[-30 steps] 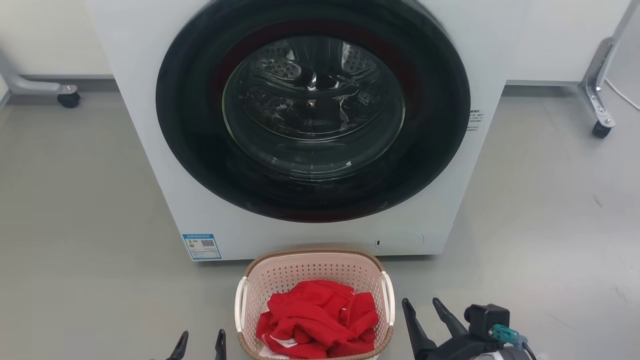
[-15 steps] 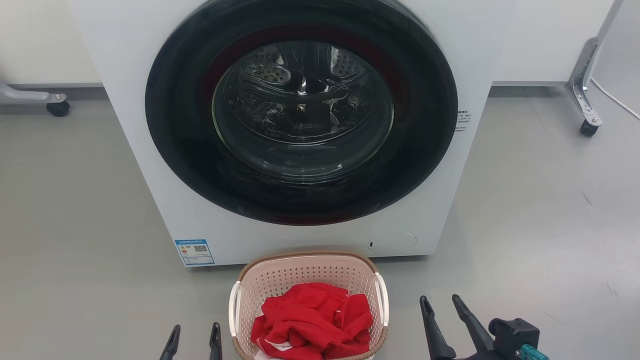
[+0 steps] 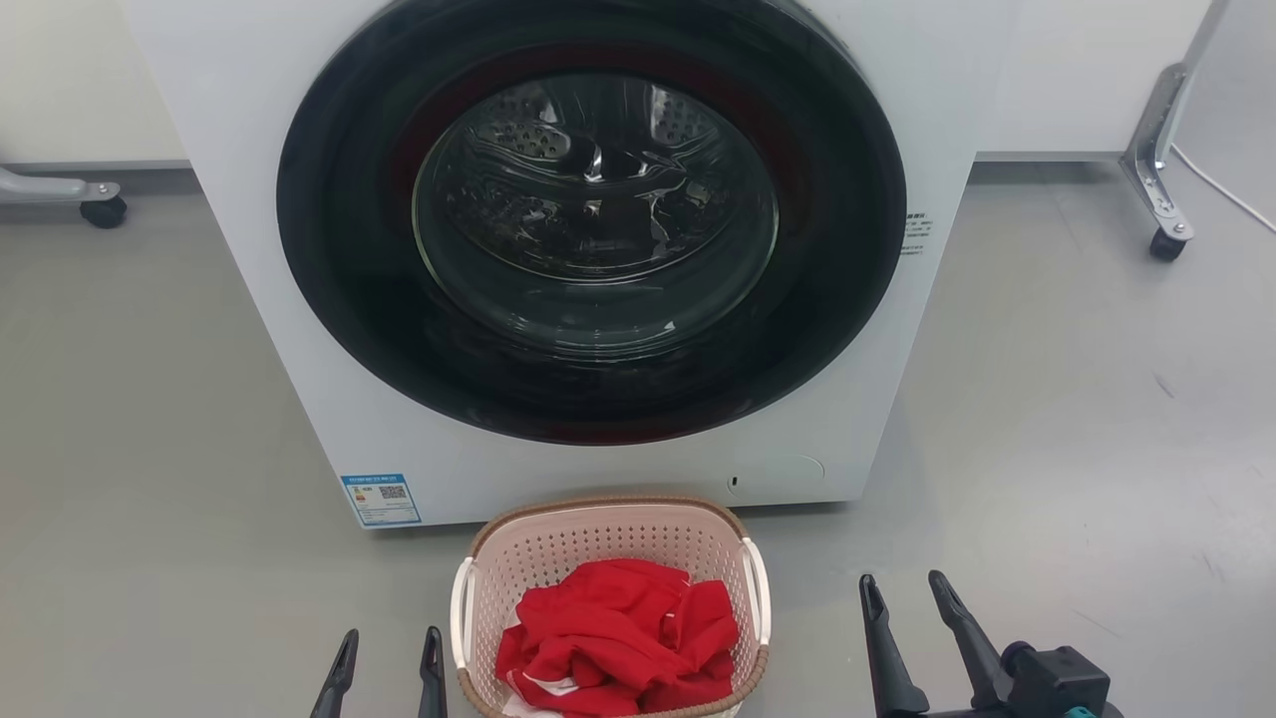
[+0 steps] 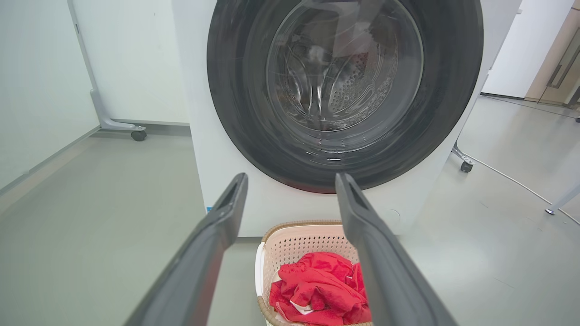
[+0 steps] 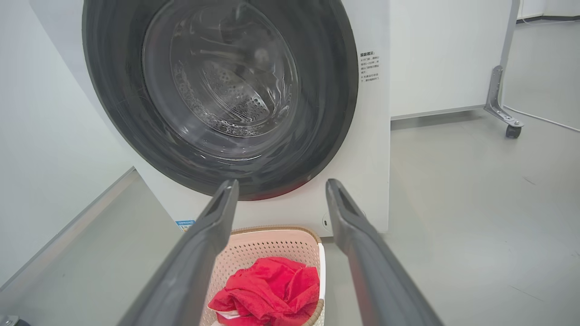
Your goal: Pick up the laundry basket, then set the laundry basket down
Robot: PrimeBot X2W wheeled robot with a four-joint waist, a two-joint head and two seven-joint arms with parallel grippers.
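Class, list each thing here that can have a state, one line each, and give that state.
laundry basket: upright on the floor, loaded, not gripped.
red cloth: crumpled inside the laundry basket.
washing machine door: shut.
left pincer: open, empty.
right pincer: open, empty.

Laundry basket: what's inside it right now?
A crumpled red cloth with a white strip fills most of the laundry basket. Whatever lies beneath the cloth, and the basket's floor, is covered.
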